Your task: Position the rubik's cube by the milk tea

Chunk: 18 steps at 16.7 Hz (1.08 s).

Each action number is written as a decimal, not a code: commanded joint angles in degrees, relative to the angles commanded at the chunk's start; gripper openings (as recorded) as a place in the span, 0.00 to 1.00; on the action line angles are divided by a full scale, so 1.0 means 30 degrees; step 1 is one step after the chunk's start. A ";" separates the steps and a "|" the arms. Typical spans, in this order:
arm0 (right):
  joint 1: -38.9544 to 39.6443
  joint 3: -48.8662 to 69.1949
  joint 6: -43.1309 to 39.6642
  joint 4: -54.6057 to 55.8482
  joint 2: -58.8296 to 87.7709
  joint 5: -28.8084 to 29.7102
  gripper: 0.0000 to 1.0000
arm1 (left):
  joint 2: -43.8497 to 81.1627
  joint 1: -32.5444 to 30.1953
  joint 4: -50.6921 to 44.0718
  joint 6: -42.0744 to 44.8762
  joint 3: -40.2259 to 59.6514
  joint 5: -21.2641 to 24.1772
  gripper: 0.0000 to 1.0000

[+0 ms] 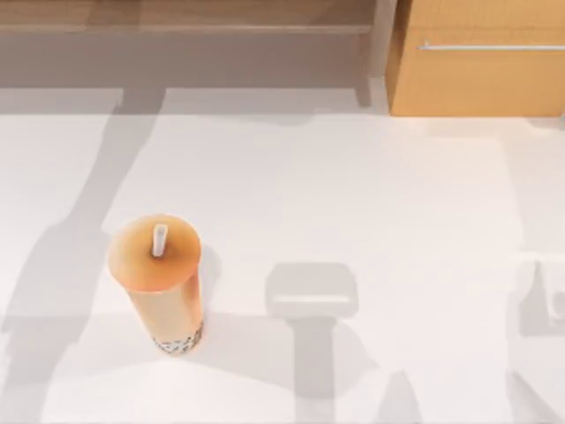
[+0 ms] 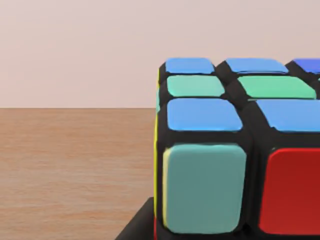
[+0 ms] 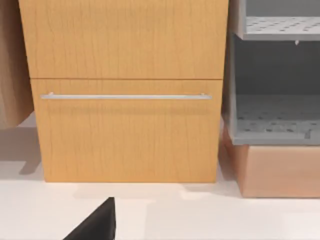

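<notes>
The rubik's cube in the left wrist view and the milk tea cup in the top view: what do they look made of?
The black-framed cube with blue, green, teal and red stickers looks like hard plastic: matte black body, smooth and faintly glossy tiles with rounded corners. The tall tan cup looks like clear, thin plastic, since dark pearls show through its base; its orange round lid and short white straw look like smooth plastic too.

White table (image 1: 371, 194) lies open — only the milk tea (image 1: 161, 281) stands front-left, cabinet (image 1: 477, 62) behind.
</notes>
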 joint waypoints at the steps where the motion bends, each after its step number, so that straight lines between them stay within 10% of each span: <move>1: 0.0000 0.0000 0.0000 0.0000 0.0000 0.0000 1.00 | -0.0398 0.0026 -0.0235 -0.0058 0.0003 0.0034 0.00; 18: 0.0000 0.0000 0.0000 0.0000 0.0000 0.0000 1.00 | -0.5405 0.2605 -1.8080 -0.1176 -1.1285 0.2299 0.00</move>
